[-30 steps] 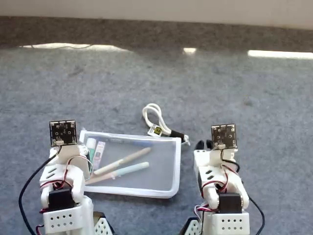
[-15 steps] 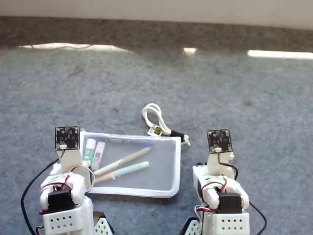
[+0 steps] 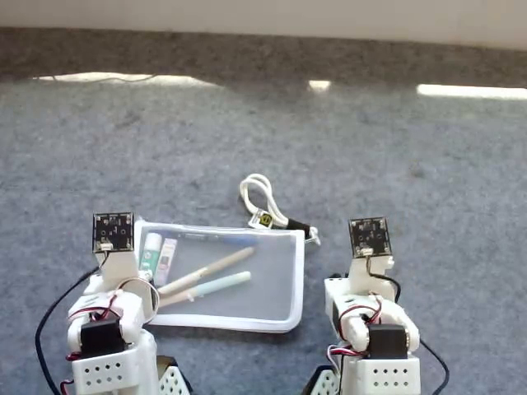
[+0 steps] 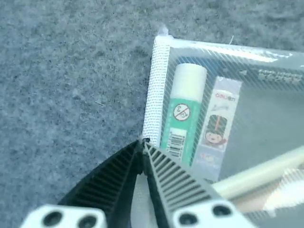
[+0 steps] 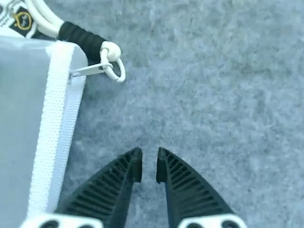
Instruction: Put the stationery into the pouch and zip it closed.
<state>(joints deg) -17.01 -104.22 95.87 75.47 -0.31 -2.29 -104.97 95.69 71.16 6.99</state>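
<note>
- The pouch (image 3: 272, 288) is see-through with a white edge. It lies flat, low in the high view toward 6 o'clock, with its long side running from 9 to 3 o'clock.
- Its zip pull (image 5: 89, 70) sits at the 2 o'clock corner, with a white cord (image 5: 45, 19) tied on.
- Inside, at the 9 o'clock end, a green and white glue stick (image 4: 183, 111) lies beside a small flat packet (image 4: 216, 121).
- A tan pen (image 3: 210, 270) and a pale blue pen (image 3: 221, 285) lie slanted in the middle, side by side.

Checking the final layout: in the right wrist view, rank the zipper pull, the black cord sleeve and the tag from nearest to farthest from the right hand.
From the right hand:
1. The zipper pull, at the corner of the pouch.
2. The black cord sleeve, just beyond the pull.
3. The tag, past the sleeve, farthest.
</note>
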